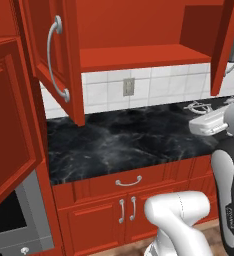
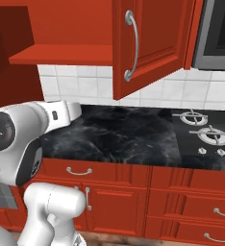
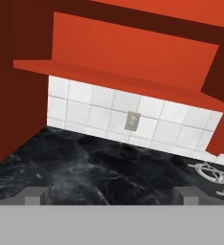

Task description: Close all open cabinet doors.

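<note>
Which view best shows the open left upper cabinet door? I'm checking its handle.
The left base view: the left door swings out with its silver handle fully visible. The hand view catches a dark red slab, probably it.

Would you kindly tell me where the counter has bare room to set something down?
The black marble counter is bare from the tall red cabinet on its left to the stove burners on its right, below the tiled wall. Overhead is tighter: two open cabinet doors hang out over it.
</note>
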Available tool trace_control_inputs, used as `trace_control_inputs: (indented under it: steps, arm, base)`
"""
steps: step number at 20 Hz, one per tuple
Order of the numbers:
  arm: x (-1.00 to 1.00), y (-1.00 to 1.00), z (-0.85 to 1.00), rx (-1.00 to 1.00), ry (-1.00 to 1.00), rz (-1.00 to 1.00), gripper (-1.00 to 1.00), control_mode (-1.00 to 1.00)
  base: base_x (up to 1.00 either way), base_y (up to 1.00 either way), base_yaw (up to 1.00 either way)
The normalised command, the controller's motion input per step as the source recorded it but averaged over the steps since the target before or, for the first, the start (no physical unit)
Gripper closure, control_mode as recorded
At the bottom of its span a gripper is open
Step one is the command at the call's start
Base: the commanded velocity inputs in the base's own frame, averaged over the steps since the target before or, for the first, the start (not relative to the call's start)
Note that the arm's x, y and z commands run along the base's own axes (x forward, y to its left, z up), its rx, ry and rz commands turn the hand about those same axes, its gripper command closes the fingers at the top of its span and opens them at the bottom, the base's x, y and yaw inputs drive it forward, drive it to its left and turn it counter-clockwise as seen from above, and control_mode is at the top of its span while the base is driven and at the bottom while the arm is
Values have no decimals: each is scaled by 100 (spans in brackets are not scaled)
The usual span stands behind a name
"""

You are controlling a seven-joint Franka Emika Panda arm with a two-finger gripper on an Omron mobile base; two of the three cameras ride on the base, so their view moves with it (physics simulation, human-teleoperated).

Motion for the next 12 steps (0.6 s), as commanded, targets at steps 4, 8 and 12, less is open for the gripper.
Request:
trace_control_inputs:
  steps: [4, 8, 12]
  arm:
    - [3, 0, 0, 0, -4, 0, -100, -100]
    - [9, -17, 0, 0, -19, 0, -100, -100]
    - [5, -45, 0, 0, -22, 0, -100, -100]
  base:
    - [0, 0, 0]
    - [0, 0, 0]
    - [0, 0, 0]
